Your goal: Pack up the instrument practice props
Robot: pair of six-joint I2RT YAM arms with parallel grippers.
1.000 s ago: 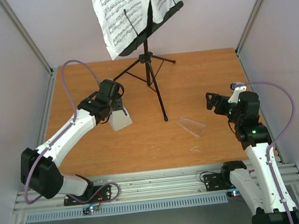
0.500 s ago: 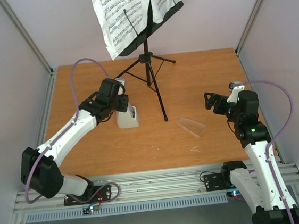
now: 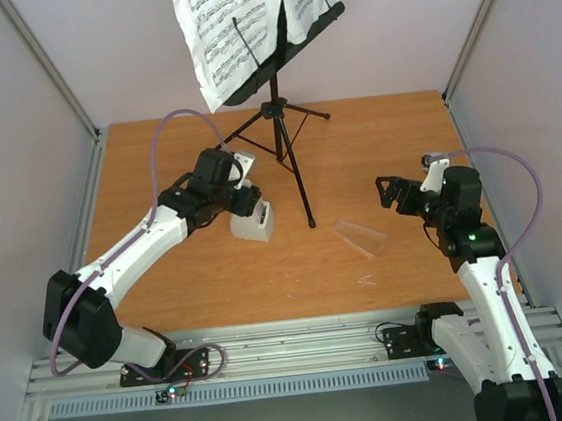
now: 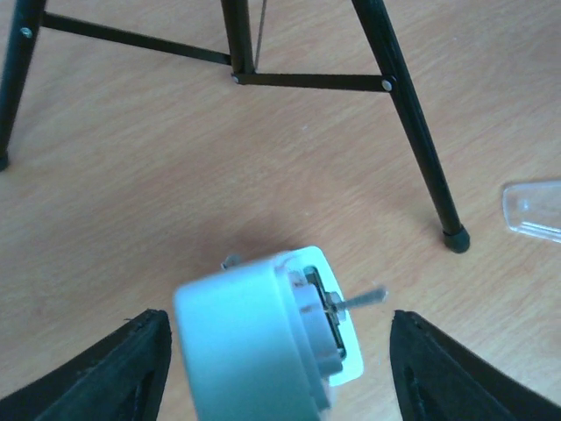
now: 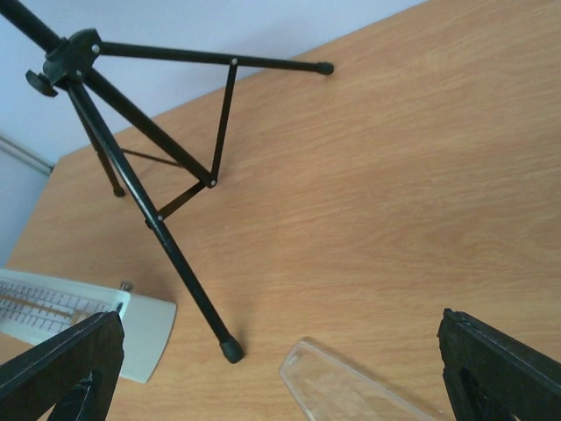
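A wooden bench is seen from above. It is boxed in by pale walls on the left, right and back. A metal rail runs along the near edge, where the two arms are bolted. Most of the surface is bare, with open room along the left side, in the far right corner and on the near strip in front of the rail.

A black tripod music stand is set at the back centre, its feet spread on the bench. One leg reaches forward to a spot between the two arms. Its tilted desk is cut off by the top of the overhead view. The white sheet-music pages held on it are cut off too, and one hangs past the desk's left edge.

The left arm is stretched diagonally toward the middle of the bench. The left pincer is spread open around the small pale grey metronome, which is placed just left of the stand's forward leg. A gap is seen beside one finger, but contact on the other side cannot be made out. In the left wrist view the metronome is blurred and cut off at the bottom, with a thin rod sticking out of its face. Whether it stands fully upright cannot be told.

The right arm is raised over the right side. The right pincer is held wide open with nothing between its fingers.

A small clear plastic cover is laid on the bench between the stand's forward foot and the right pincer, touching neither. It is faint against the wood and is cut off at the frame edge in both wrist views.
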